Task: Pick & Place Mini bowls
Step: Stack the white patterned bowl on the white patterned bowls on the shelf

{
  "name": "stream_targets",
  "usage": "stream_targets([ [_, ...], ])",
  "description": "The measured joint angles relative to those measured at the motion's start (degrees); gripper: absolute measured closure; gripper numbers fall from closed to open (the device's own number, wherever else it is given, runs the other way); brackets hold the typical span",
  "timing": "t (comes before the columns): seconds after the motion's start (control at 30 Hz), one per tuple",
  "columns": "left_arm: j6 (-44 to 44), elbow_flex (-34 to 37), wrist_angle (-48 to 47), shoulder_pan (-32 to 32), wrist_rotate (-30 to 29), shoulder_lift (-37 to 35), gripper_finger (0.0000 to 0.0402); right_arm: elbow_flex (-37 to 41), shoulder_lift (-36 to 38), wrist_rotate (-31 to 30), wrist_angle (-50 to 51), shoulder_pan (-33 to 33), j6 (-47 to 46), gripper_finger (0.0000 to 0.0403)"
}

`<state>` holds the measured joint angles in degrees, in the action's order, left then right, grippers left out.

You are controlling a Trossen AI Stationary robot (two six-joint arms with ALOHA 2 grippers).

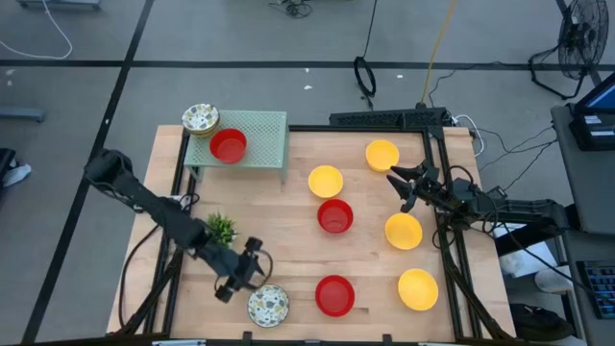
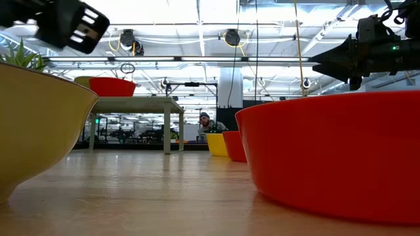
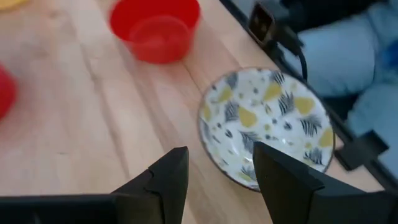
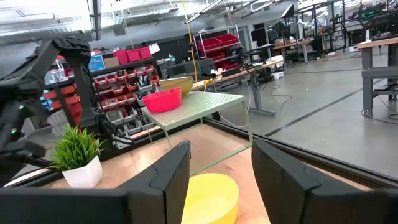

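Observation:
Several mini bowls stand on the wooden table. A white leaf-patterned bowl (image 1: 268,306) (image 3: 267,124) sits at the near edge beside a red bowl (image 1: 334,294) (image 3: 155,31). My left gripper (image 1: 240,276) (image 3: 217,174) hovers open just left of and above the patterned bowl, whose rim shows between the fingers. My right gripper (image 1: 402,185) (image 4: 214,180) is open and raised, with a yellow bowl (image 1: 382,154) (image 4: 208,199) ahead of it. More yellow bowls (image 1: 326,181) (image 1: 404,231) (image 1: 418,288) and a red one (image 1: 334,215) rest on the table. A red bowl (image 1: 229,146) and a patterned bowl (image 1: 200,118) sit on the rack.
The pale green mesh rack (image 1: 255,135) (image 4: 199,102) stands at the far left of the table. A small green plant (image 1: 221,228) (image 4: 78,155) sits close behind my left arm. Black frame rails run along the table's edges (image 1: 447,240). A person shows in the room beyond (image 2: 207,122).

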<state>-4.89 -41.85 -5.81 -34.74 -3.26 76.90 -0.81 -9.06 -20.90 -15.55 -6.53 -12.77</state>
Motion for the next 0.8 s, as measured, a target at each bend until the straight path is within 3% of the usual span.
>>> stream_targets([
  [0.5, 1.79, -11.61, -2.19, -9.30, 3.14, 12.66, 0.0220, 0.00, -0.02, 0.01, 0.02, 0.01, 0.00, 0.0242],
  [0.8, -0.56, -15.39, -6.61, -9.90, 2.79, 19.22, 0.0220, 0.01, -0.02, -0.01, 0.02, 0.00, 0.00, 0.0241],
])
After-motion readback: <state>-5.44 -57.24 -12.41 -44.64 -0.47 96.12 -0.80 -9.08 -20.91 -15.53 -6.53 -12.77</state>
